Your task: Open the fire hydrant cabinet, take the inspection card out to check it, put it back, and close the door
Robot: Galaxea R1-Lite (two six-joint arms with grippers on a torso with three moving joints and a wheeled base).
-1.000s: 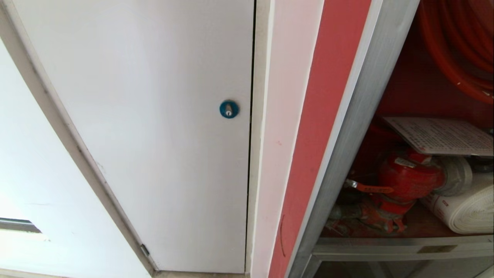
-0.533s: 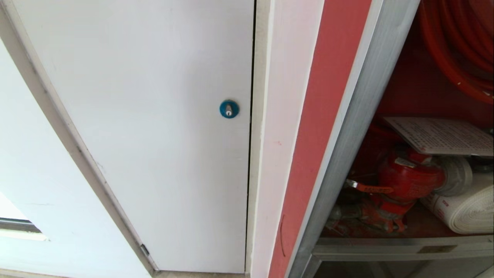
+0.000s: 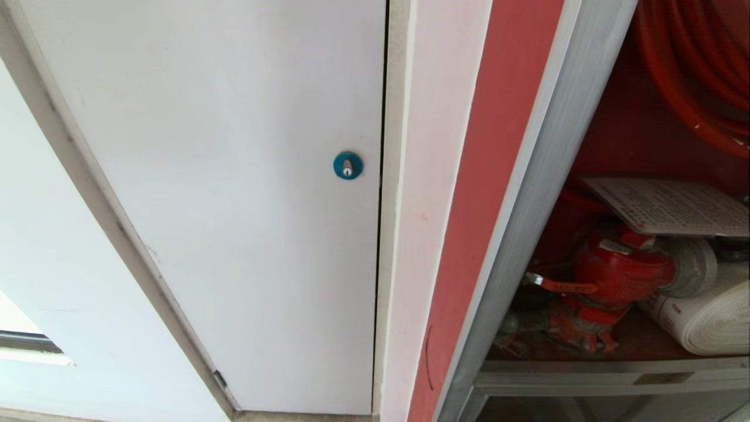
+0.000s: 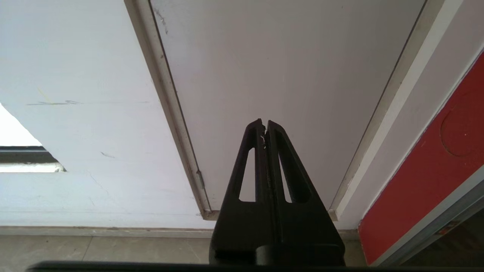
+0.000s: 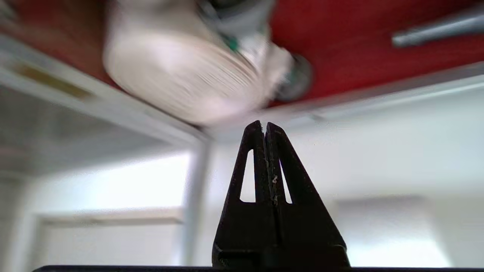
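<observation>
I've got the fire hydrant cabinet point(image 3: 527, 193) filling the right half of the head view, its compartment standing open – no door in front of what I can see, and the door itself isn't in any pic. To its left, a plain white panel point(image 3: 234, 205) w/ a blue lock point(image 3: 348, 166). Inside the cabinet: red hose reel point(image 3: 697, 76) up top, red valve point(image 3: 621, 269) low, white rolled hose point(image 3: 709, 316) just beside the valve, to its right.

The inspection card point(image 3: 674, 205) lies flat above the valve, long axis running left-right and a little back into the cabinet.

Right gripper point(image 5: 266, 126) – fingers pressed together, nothing pinched – sits below the cabinet's lower frame rail, pointing nearly level, the rolled hose ahead and to the upper left of its fingertips. So I judge the card lies above and further in from it; approx. a climb past the hose.

Left gripper point(image 4: 264, 124), also pressed together and empty, faces the white panel, well apart from the cabinet. Right arm is clearly nearer.
</observation>
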